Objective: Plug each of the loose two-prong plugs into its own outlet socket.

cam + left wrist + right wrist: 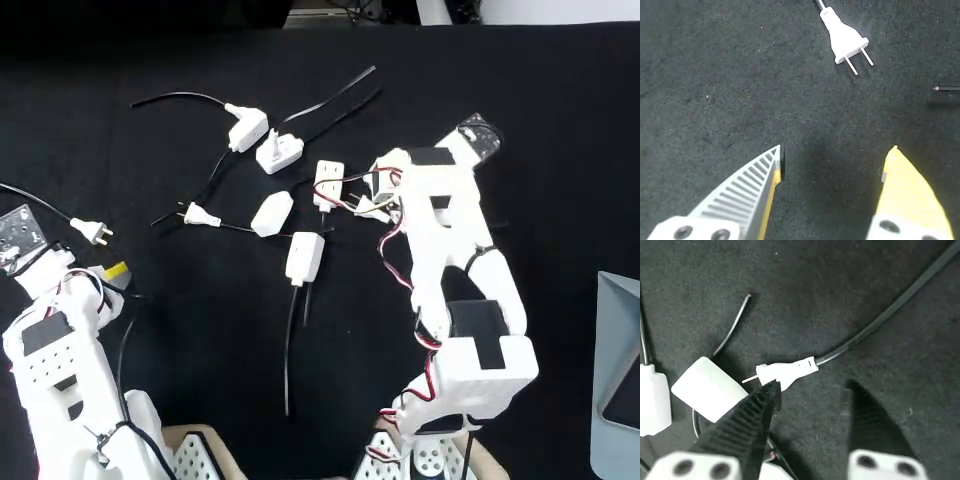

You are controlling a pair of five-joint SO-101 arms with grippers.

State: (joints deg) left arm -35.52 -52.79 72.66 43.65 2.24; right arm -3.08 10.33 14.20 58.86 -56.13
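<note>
A white two-prong plug on a black cord lies on the black cloth just ahead of my left gripper, which is open with nothing between its fingers. From above, that plug sits at the left edge, beyond the left gripper. My right gripper is open, close over a small white plug on a black cord. This plug's prong points at a white outlet block. Several white outlet blocks and another plug lie at the table's middle.
Black cords trail across the cloth toward the far side. The right arm stretches over the table's right half. A grey bin stands at the right edge. Red and white servo wires hang along the right arm.
</note>
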